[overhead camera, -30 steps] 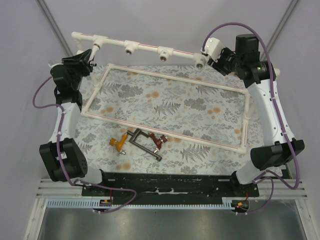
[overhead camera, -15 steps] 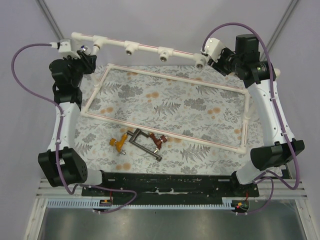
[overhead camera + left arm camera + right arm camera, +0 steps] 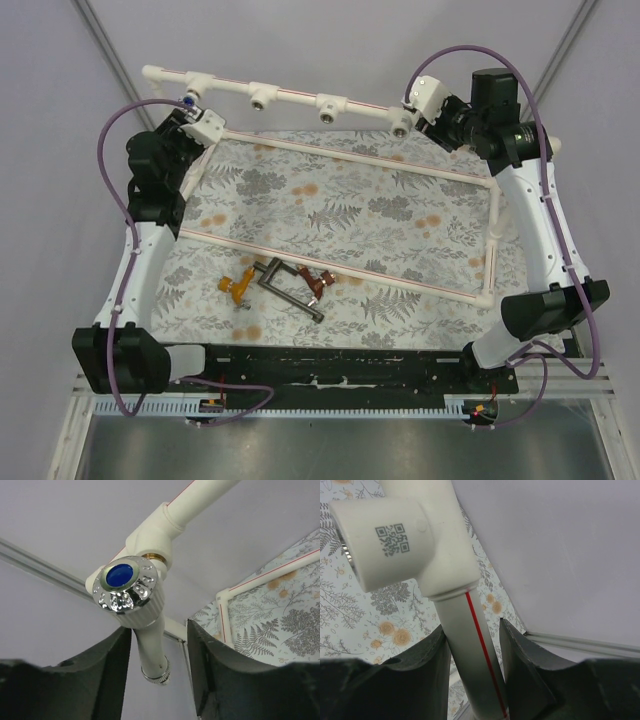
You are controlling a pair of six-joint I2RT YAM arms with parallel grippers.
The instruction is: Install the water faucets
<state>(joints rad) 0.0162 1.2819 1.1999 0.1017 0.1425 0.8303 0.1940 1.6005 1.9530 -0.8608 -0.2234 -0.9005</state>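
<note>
We show the left pincer open astride the white faucet on the rail's end tee; the right pincer grips the rail. Three faucets lie on the counter.

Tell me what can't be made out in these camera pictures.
Left wrist view: how deep the white faucet is screwed into the pipe fitting; only a brass ring shows at the joint.
Right wrist view: whether the right end effector clamps the pipe; the contact edges are blurred, and its lower part is cut off by the frame.
Top view: threads and levers of the orange faucet, grey faucet and red-brown faucet; too small.
</note>
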